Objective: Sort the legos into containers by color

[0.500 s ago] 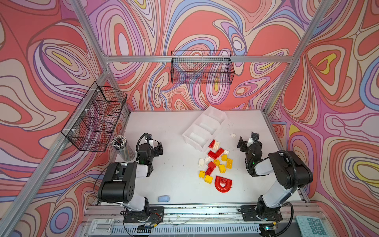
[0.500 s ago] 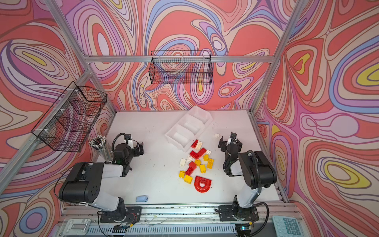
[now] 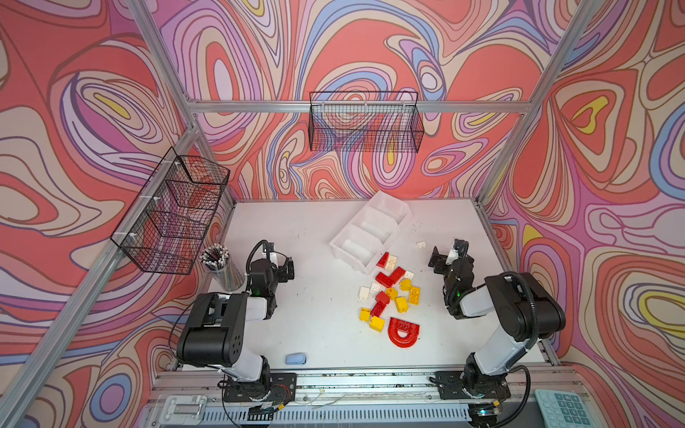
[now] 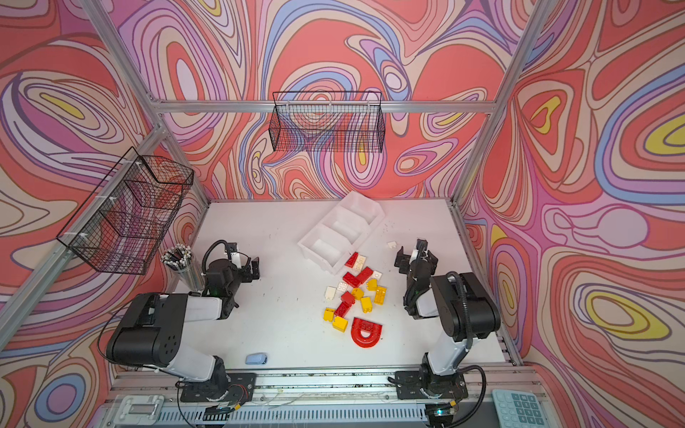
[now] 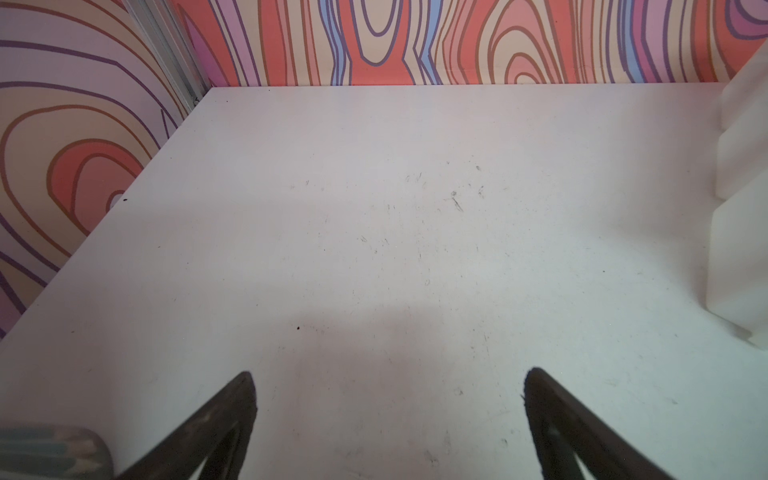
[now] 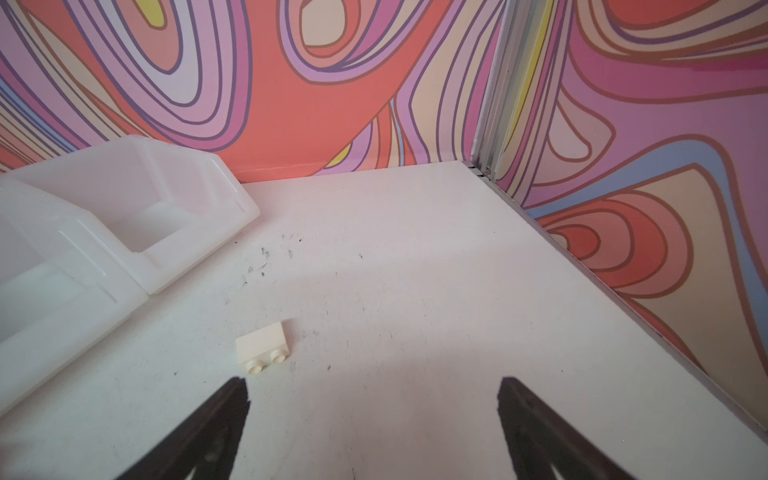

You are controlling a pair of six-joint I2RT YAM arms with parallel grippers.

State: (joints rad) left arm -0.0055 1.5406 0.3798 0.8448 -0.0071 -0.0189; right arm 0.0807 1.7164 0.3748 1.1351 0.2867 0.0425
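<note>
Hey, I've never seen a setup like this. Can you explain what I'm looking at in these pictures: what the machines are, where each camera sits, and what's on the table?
These are two small robot arms bolted along the front edge of a white table. Two pictures look down from overhead, side by side, and show nearly the same scene. The other two come from cameras on the arms' wrists, looking out past the dark fingertips.

On the table is a loose pile of red, yellow and cream legos, including a big red arch. One cream brick lies apart, close to the right gripper. Next to the pile stand three joined white containers, and no bricks are visible in them.

The left gripper and the right gripper are both open and hold nothing.
</note>
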